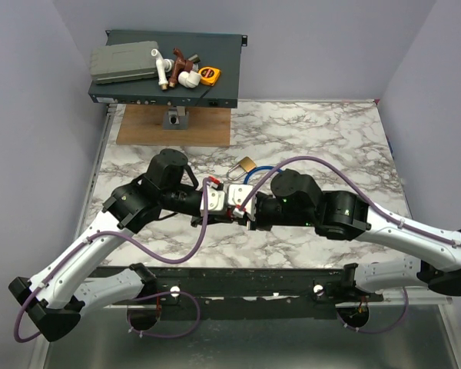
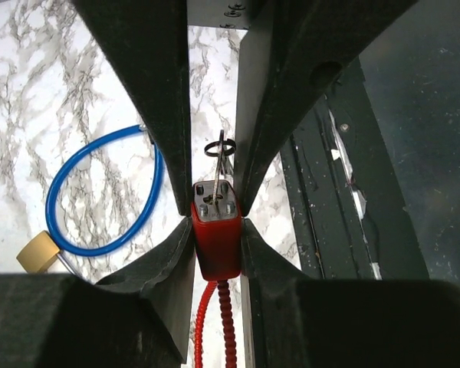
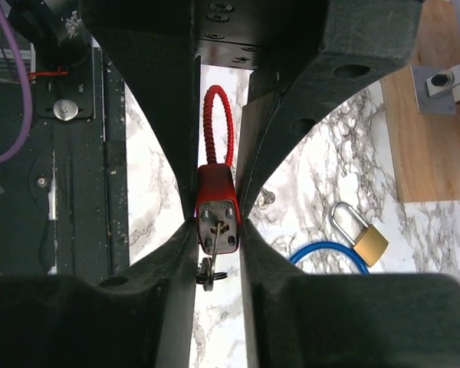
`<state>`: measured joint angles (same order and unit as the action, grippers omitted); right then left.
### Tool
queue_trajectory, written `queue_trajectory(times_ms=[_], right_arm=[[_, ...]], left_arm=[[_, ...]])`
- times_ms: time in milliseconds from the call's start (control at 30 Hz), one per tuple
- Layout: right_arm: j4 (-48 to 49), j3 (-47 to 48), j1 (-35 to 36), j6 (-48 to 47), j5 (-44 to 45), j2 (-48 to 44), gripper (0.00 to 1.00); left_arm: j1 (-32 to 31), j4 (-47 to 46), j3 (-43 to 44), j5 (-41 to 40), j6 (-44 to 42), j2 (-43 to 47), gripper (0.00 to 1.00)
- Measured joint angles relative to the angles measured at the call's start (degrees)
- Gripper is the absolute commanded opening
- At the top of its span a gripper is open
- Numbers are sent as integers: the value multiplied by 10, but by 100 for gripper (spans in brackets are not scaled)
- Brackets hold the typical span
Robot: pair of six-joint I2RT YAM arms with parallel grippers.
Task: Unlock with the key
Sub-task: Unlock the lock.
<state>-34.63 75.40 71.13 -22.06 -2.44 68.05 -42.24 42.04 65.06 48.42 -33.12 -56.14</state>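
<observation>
Left claw is pinched on, and right claw is just letting go of, the same thing rn: the small red lock (image 2: 217, 245), between the two arms and, as far as I can tell, up off the marble table (image 2: 31, 92). Left claw (image 2: 217, 217) is nearly closed, pads flat on the lock's red sides. Right claw (image 3: 217, 218) is opening around it from the opposite end.

The key (image 2: 218, 180) sits in the lock's metal face w/ a wire ring on its free end; neither claw has the key itself.

My read: the key is tiny, thin and light, and prob bends if torqued crooked, so I'd pinch the ring end flat, close to the face. The lock body looks rigid and smooth, so it could slip. Its red cord loop (image 3: 217, 126) is floppy, no good as a handle.

The brass padlock (image 3: 366, 244) and blue cable (image 3: 322, 247) lie on the table, apart from all this. No brand or writing legible anywhere.
</observation>
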Motion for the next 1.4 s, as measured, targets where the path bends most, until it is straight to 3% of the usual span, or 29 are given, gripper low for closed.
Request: queue_trajectory(times_ms=[133, 367, 600, 800, 1000, 1133, 1400], right_arm=[[-7, 16, 0, 7, -1, 5, 63], [-13, 59, 0, 11, -2, 19, 72], [-22, 71, -3, 20, -3, -4, 69], [-1, 56, -7, 40, 29, -88, 65], [56, 55, -10, 57, 37, -132, 59], [94, 52, -11, 60, 44, -122, 65], [176, 94, -61, 69, 31, -31, 65]], left_arm=[[-1, -10, -5, 0, 4, 0, 0], [-11, -40, -35, -5, 37, 0, 0], [1, -77, -41, -3, 87, 7, 0], [45, -156, -49, 21, 199, 17, 0], [65, -297, -83, 71, 347, 30, 0], [90, -404, -112, 97, 447, 43, 0], [141, -545, -166, 111, 589, 97, 0]])
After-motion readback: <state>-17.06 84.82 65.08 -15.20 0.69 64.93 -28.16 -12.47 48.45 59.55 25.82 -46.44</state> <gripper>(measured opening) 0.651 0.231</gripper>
